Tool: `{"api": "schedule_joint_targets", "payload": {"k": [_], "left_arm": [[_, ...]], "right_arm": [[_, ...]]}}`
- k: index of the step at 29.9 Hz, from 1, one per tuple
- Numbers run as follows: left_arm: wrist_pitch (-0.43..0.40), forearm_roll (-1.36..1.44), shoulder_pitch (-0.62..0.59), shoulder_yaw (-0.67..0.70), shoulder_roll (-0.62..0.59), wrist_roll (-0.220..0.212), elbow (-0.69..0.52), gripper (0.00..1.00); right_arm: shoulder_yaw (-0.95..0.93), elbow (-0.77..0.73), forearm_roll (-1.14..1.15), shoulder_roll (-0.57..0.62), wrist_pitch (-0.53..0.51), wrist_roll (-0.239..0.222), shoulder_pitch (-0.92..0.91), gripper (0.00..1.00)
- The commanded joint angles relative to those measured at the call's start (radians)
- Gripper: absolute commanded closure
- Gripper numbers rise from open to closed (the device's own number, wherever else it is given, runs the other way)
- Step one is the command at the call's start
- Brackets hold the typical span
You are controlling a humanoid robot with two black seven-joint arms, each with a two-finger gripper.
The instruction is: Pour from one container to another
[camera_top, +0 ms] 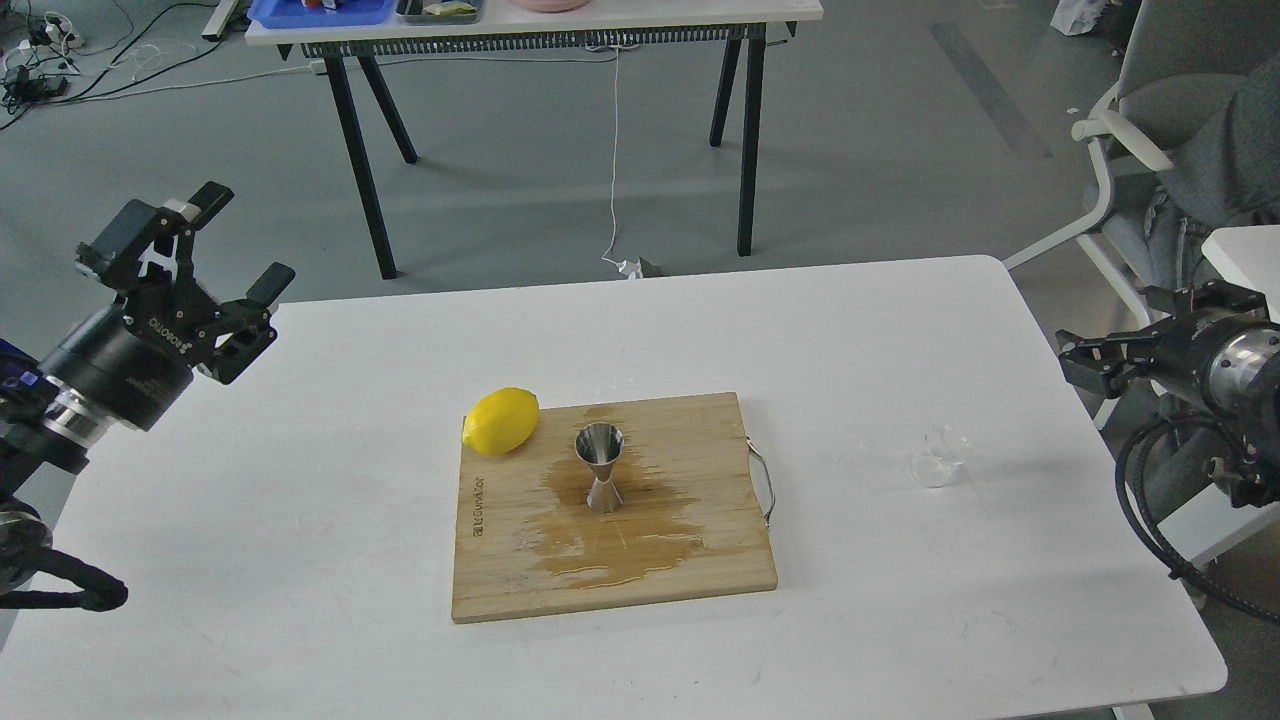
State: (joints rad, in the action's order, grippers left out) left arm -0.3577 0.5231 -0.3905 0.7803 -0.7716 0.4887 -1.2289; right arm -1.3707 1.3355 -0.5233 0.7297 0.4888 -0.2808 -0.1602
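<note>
Glass cup [940, 457]: stood upright on the white table [330, 480] near its right edge, well apart from the cutting board; clear and thin-looking, so probably light, brittle and slick.
Hold: best taken across the side wall below the rim, with light pressure, and with the pouring lip, which I could not place in this view, kept free.
Jigger [601, 466]: stood upright near the middle of the wooden cutting board [700, 440]; steel, stiff, narrow-footed, likely easy to tip.
Board surface: a wet brown patch [610, 545] spread around the jigger's foot towards the front edge.
Lemon [501, 420]: lay at the board's far left corner.
Right gripper [1085, 362]: hung off the table's right edge, empty; finger spacing could not be told.
Left gripper [238, 245]: raised over the far left corner, fingers wide, empty.
</note>
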Motion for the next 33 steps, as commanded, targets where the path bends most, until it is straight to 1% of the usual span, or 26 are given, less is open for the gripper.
{"api": "schedule_joint_targets", "payload": {"k": [1,3,4,7,12,17,21,24,33], "left_arm": [[0.008,0.0,0.016,-0.001,0.0,0.0,0.0,0.01],[0.008,0.003,0.028,-0.001,-0.002,0.0,0.0,0.01],[0.008,0.003,0.035,-0.001,-0.002,0.0,0.0,0.01],[0.008,0.005,0.036,-0.001,-0.003,0.0,0.0,0.01],[0.008,0.005,0.042,-0.001,-0.014,0.0,0.0,0.01],[0.008,0.005,0.045,-0.001,-0.012,0.0,0.003,0.01],[0.008,0.005,0.051,-0.001,-0.008,0.0,0.012,0.01],[0.008,0.005,0.051,-0.001,-0.002,0.0,0.019,0.01],[0.008,0.005,0.053,-0.004,0.0,0.0,0.02,0.01]], "right_arm": [[-0.007,0.005,0.0,-0.009,0.0,-0.041,0.065,0.03],[-0.005,0.002,0.002,-0.027,0.0,-0.054,0.097,0.03],[-0.005,-0.002,0.003,-0.051,-0.046,-0.057,0.117,0.03],[-0.01,-0.01,0.005,-0.101,-0.142,-0.067,0.163,0.03],[0.001,-0.041,0.012,-0.128,-0.291,-0.07,0.214,0.03],[0.002,-0.085,0.012,-0.138,-0.39,-0.07,0.243,0.03],[0.002,-0.125,0.016,-0.144,-0.443,-0.069,0.249,0.03],[0.005,-0.16,0.028,-0.17,-0.49,-0.069,0.245,0.03],[0.041,-0.209,0.117,-0.263,-0.499,-0.069,0.214,0.03]]}}
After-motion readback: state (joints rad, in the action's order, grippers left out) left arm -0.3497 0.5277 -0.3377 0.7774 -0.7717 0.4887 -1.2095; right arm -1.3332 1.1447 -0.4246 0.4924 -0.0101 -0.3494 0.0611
